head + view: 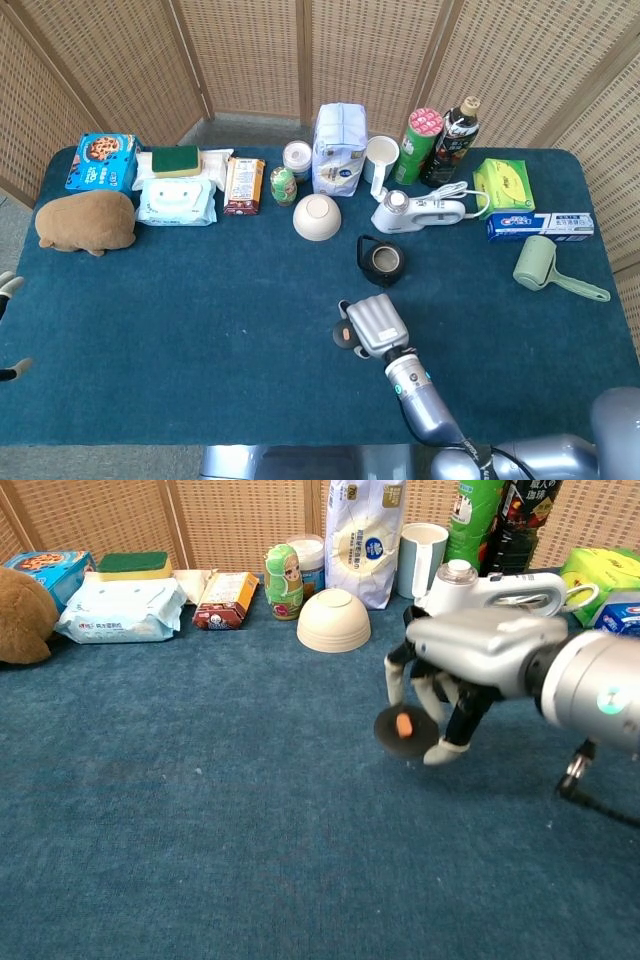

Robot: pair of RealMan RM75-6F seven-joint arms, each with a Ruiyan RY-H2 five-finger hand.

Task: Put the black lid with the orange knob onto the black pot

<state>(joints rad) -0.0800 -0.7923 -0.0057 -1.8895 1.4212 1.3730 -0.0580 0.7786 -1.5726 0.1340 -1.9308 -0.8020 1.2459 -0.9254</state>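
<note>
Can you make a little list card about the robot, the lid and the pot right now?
lid: black lid with orange knob, tilted, lifted off the table
held by: right robot hand, fingers around the lid's edge
pot: black pot, open, on the blue table beyond the hand
lid on pot: not yet
left robot hand: only fingertips at the table's left edge, holding nothing visible

Blue-clothed table (pixel 200 340) with black pot (pixel 381 260), overturned bowl (pixel 317 217).
</note>
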